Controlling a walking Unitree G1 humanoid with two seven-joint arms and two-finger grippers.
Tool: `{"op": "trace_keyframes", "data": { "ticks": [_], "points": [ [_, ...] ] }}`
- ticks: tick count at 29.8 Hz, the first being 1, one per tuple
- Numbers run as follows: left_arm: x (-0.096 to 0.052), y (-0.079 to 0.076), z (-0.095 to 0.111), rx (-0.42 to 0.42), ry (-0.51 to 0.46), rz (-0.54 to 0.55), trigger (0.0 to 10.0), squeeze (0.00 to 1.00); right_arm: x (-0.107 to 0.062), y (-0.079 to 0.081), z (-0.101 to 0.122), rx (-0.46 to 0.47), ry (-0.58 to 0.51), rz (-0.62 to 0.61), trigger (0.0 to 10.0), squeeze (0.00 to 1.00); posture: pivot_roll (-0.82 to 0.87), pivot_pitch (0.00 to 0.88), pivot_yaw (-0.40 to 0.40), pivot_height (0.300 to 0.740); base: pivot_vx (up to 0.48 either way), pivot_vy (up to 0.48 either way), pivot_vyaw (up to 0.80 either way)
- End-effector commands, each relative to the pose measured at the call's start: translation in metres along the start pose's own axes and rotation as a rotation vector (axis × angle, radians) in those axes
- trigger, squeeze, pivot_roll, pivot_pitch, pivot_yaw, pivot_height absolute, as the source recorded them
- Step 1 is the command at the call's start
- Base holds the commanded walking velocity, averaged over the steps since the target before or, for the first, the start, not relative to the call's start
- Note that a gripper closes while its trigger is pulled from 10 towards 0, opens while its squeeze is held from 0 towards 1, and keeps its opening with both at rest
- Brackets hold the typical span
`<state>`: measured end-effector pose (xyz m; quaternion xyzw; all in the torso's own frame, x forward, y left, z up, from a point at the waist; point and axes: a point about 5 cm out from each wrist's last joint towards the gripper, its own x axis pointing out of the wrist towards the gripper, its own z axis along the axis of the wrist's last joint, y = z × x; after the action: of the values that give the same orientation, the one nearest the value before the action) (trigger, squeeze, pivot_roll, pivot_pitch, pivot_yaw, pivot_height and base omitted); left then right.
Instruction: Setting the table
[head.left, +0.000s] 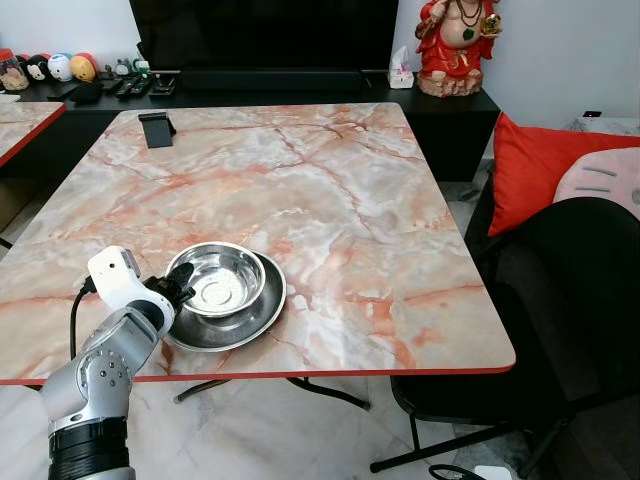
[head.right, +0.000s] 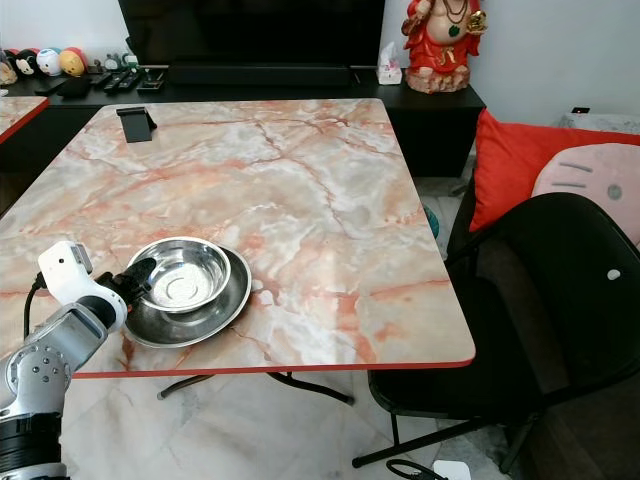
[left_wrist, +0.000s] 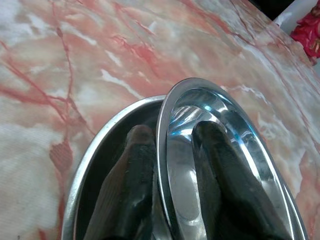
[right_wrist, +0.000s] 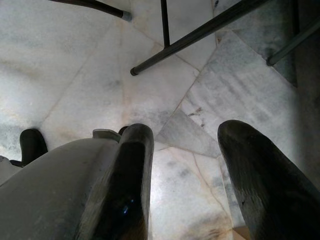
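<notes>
Since the steel bowl (head.left: 218, 280) looks light, stiff and slick, the left gripper (head.left: 178, 292) pinches its thin rim above the plate (head.left: 250, 318), while the right gripper (right_wrist: 185, 165) hangs open.

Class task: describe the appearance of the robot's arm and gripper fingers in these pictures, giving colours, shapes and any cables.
The left arm is silver with rounded joints, a ribbed black band, a white wrist block and a black cable. Both grippers have two long, rounded black fingers.

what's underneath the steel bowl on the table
A wider steel plate lies under the steel bowl, which the left gripper pinches by its rim. The plate's middle is covered.
</notes>
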<state>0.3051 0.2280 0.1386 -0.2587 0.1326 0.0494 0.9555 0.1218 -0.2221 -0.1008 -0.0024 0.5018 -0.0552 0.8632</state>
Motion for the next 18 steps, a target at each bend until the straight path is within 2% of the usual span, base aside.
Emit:
{"op": "trace_keyframes", "data": {
  "ticks": [1,6,10,18],
  "points": [
    [0.002,0.000,-0.001,0.021,0.019,0.010,10.0,0.00,0.000,0.000,-0.001,-0.012,0.008,0.002,10.0,0.00,-0.04,0.000,0.008,0.732,0.000,0.000,0.00],
    [-0.001,-0.004,-0.011,0.014,0.090,-0.038,10.0,0.00,0.000,0.000,-0.001,-0.012,0.008,0.003,10.0,0.00,-0.03,0.000,0.008,0.732,0.000,0.000,0.00],
    [-0.003,-0.002,-0.012,0.027,0.101,-0.026,10.0,0.00,0.000,0.000,-0.001,-0.012,0.009,0.004,10.0,0.00,-0.03,0.000,0.009,0.732,0.000,0.000,0.00],
    [-0.009,0.010,0.002,0.058,0.068,0.026,10.0,0.00,0.000,0.000,-0.001,-0.014,0.011,0.005,10.0,0.00,-0.03,0.000,0.007,0.732,0.000,0.000,0.00]
  ]
}}
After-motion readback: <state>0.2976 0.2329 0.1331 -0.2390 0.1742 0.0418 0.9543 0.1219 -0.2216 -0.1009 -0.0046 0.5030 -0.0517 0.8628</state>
